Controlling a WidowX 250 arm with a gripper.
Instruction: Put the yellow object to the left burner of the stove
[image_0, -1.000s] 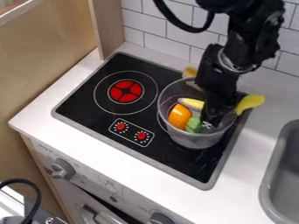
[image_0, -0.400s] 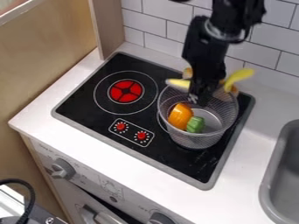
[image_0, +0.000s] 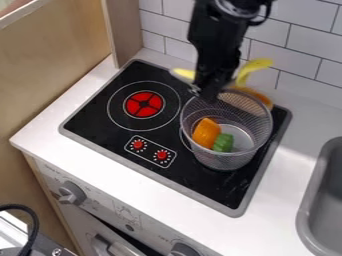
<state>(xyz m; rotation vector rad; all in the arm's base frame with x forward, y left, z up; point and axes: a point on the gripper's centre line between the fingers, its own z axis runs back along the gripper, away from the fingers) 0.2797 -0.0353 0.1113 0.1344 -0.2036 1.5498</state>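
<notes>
Markings ring the red knobs (image_0: 161, 155) on the stove (image_0: 93, 120), too small to read. Pinched in the gripper (image_0: 206, 94), the yellow object (image_0: 255, 65) hangs near the wire basket's (image_0: 217, 160) back rim, higher and farther left in view than before, its middle hidden; an orange shape (image_0: 259, 96) beyond is unclear.

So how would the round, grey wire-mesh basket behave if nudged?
The basket would probably slide without flexing across the flat black stovetop, judging by its evenly round rim. Being open mesh, it looks light for its size.
</notes>
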